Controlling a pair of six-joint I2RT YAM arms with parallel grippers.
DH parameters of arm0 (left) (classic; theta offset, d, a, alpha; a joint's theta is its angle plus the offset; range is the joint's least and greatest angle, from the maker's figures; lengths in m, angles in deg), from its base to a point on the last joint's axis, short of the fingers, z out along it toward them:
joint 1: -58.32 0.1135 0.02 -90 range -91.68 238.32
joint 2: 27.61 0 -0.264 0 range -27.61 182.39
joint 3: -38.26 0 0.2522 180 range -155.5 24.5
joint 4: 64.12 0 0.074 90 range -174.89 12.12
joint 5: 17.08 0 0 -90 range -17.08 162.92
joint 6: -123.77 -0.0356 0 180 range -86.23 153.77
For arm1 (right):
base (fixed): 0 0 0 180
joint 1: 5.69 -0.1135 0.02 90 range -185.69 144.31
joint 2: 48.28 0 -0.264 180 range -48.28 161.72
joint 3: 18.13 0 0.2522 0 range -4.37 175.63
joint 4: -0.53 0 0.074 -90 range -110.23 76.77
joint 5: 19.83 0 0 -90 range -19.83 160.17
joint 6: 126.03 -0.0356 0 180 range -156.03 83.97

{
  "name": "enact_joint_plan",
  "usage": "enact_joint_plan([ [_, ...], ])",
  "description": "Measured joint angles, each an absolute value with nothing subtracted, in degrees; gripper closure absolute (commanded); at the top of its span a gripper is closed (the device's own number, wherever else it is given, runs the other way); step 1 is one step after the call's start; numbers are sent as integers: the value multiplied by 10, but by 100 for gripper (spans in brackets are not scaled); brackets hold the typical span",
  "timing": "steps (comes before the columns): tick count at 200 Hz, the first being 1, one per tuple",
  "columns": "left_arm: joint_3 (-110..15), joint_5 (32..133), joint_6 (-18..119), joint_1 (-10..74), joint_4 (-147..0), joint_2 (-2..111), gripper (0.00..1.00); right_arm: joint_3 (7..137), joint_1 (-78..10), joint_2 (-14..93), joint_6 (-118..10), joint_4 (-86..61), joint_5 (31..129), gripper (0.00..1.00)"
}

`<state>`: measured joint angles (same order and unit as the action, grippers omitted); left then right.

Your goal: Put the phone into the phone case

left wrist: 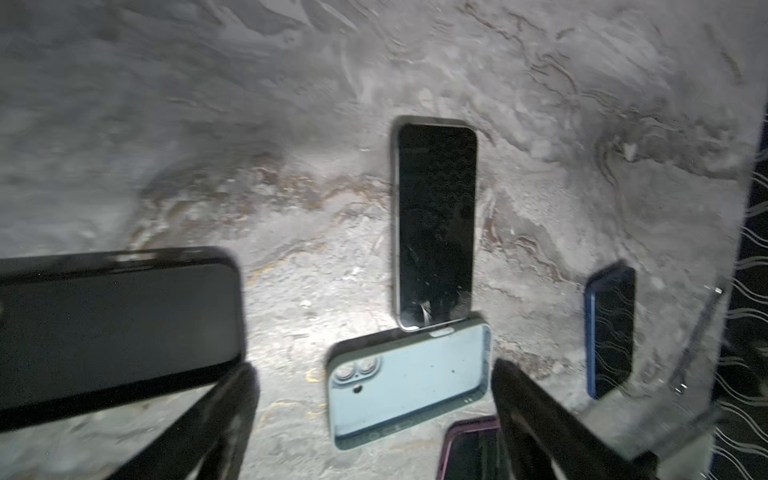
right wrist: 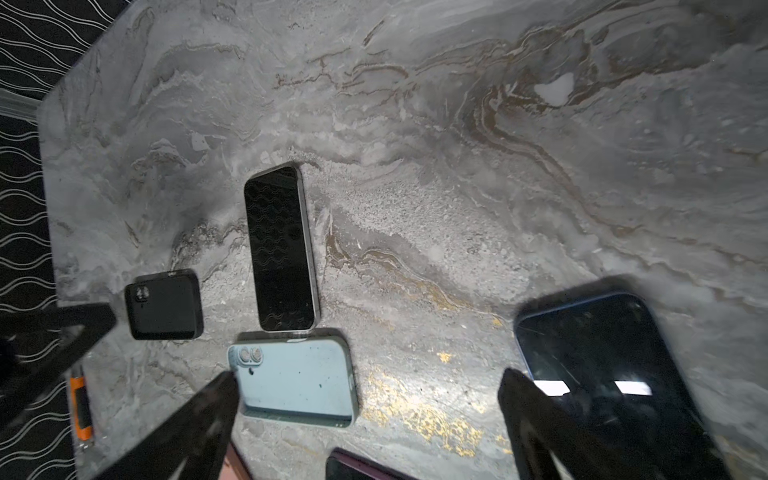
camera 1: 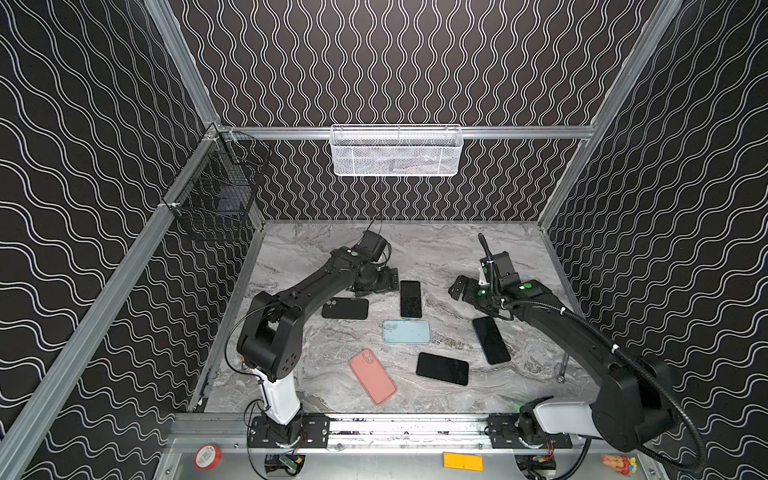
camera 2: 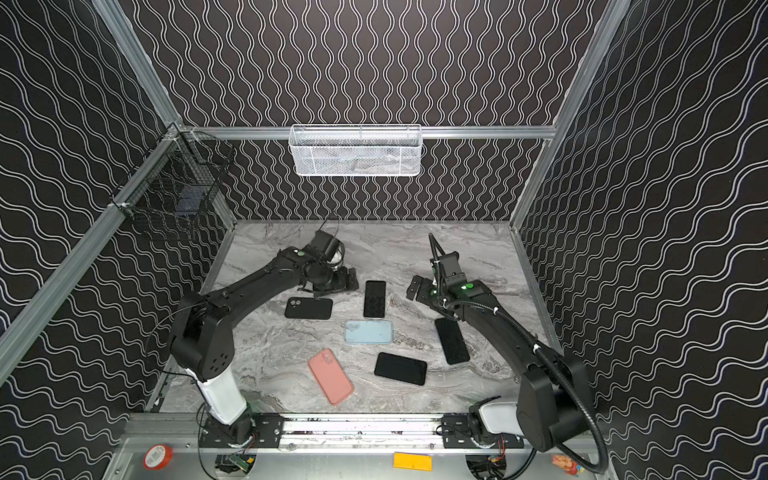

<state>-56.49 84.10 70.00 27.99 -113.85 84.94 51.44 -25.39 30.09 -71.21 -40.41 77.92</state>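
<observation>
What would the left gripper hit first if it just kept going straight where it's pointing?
Likely the light blue case, framed by the open left gripper in its wrist view, or the silver-edged phone just beyond; depth is unclear.

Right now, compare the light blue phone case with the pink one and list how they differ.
The light blue case lies crosswise in both top views; the pink case lies diagonally. The light blue case's far edge meets the end of a dark-screened phone; the pink case touches nothing. The light blue case sits mid-table; the pink case sits nearer the front rail. Both lie flat on the marble table, camera cut-outs leftward, ungripped.
</observation>
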Motion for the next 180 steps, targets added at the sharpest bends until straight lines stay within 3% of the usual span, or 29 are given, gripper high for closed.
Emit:
enact_joint_plan([
  [97,-625,964,781,303,-960,1022,1,432,-235,416,-772,-234,981,0],
  [180,-631,1019,811,303,-888,1060,1,410,-272,512,-860,-17,1045,0],
])
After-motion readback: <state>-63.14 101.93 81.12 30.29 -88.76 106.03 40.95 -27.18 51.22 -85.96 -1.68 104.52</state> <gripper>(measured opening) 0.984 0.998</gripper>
